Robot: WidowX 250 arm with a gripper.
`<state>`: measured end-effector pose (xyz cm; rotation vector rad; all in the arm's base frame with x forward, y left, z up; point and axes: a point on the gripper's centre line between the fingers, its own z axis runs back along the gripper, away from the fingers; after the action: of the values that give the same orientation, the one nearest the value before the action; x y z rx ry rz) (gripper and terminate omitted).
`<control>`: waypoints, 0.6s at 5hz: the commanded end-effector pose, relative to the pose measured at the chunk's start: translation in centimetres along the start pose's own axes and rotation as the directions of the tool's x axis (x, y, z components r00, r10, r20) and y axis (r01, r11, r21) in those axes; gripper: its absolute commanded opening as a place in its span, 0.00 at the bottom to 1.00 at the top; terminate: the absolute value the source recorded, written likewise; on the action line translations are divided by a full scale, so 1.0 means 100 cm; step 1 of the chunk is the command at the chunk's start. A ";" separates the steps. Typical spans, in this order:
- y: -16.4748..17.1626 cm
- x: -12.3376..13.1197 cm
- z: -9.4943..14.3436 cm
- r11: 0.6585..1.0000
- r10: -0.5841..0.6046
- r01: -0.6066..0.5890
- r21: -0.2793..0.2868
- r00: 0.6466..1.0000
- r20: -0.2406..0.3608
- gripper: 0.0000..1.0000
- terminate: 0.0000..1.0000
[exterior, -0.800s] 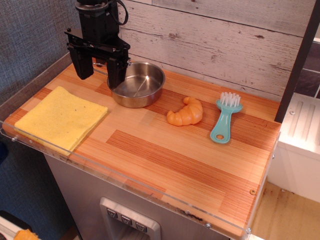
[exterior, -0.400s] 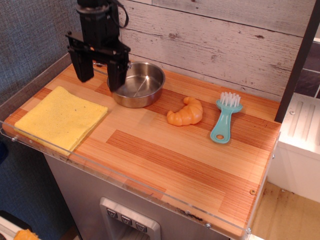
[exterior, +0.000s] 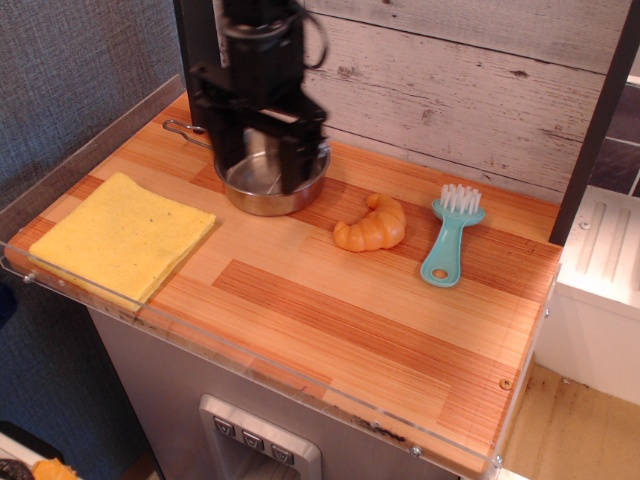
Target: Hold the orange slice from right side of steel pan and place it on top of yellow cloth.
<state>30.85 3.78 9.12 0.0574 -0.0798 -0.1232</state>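
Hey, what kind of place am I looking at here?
Probably a toy kitchen set: a small wooden counter against a plank wall, holding a steel pan, a plastic croissant-like toy and a small teal brush.

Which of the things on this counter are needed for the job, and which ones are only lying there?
Needed:
- orange slice, on the counter right of the pan
- steel pan, the landmark
- yellow cloth, the target
- pincer, open, over the pan

Only lying there:
- teal brush, right of the slice
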 end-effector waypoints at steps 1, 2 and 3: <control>-0.019 0.035 -0.002 0.999 0.024 -0.022 -0.031 0.996 0.080 1.00 0.00; -0.023 0.050 -0.018 0.998 0.030 -0.026 -0.053 0.998 0.061 1.00 0.00; -0.038 0.056 -0.033 0.999 0.006 -0.004 -0.047 0.999 0.041 1.00 0.00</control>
<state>35.60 -0.62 4.42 0.0014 -0.0660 -0.1157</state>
